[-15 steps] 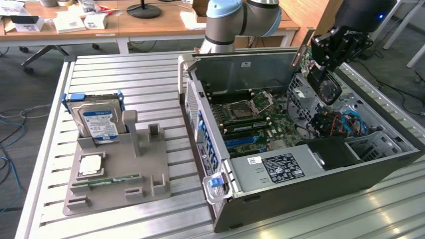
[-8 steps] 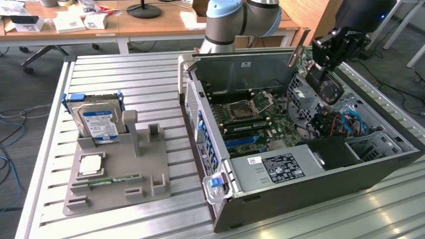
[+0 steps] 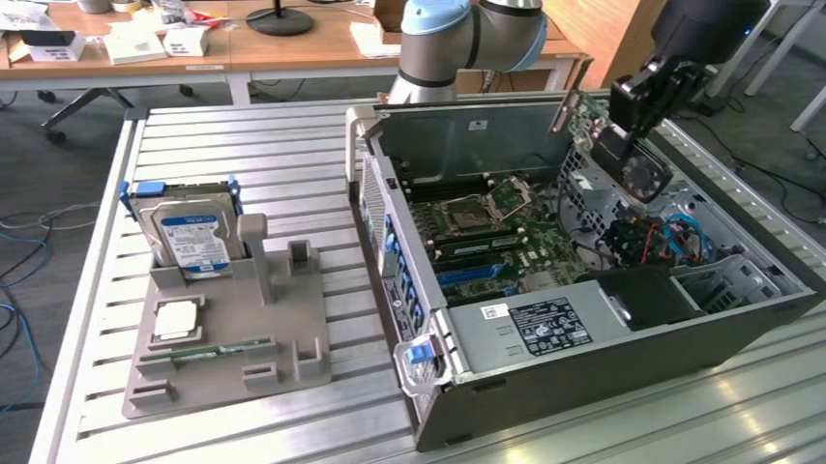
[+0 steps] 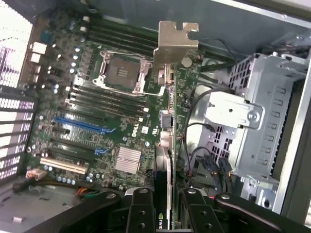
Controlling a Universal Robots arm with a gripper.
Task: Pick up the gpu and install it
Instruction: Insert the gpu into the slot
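Observation:
My gripper is shut on the gpu, a dark card with a fan and a silver bracket at one end. It hangs tilted above the open computer case, over the side on the exterior view's right. In the wrist view the gpu shows edge-on between my black fingers, with its bracket pointing away from me. Beneath it lies the motherboard with its blue slot and empty CPU socket. The card is above the board and touches no slot.
A grey holder on the exterior view's left carries a blue-labelled hard drive, a CPU and a green memory stick. Inside the case are a power supply, a metal drive cage and loose cables.

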